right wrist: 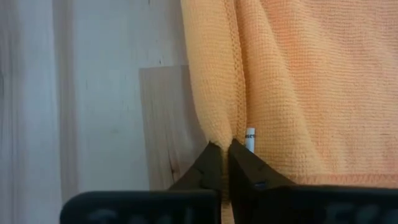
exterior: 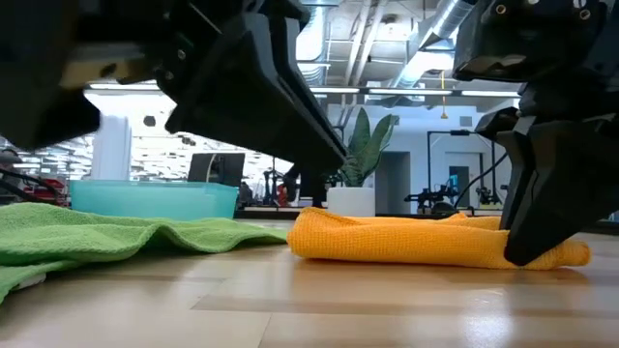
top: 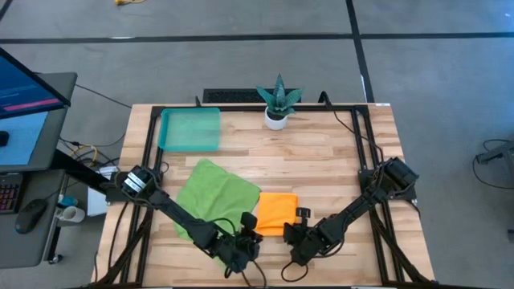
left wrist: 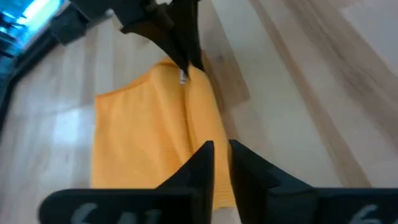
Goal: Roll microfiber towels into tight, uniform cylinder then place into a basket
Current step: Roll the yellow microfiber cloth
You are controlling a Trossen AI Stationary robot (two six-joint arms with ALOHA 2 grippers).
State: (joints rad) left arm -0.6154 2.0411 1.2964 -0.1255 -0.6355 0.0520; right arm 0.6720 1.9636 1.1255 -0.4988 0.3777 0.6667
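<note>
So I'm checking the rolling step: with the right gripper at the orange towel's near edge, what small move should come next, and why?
Probably start turning that edge over, away from the arms. The right gripper is pinched shut on the orange towel beside its white tag; the left gripper hovers above the towel, fingers nearly together. The towel lies folded, not yet rolled. The basket is far off.

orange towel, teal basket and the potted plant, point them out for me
folded bright orange microfiber towel (top: 275, 210), high view, middle of its top face
shallow translucent teal plastic basket (top: 190, 129), high view, its floor
small white pot with spiky green plant (top: 276, 119), high view, pot rim
</note>
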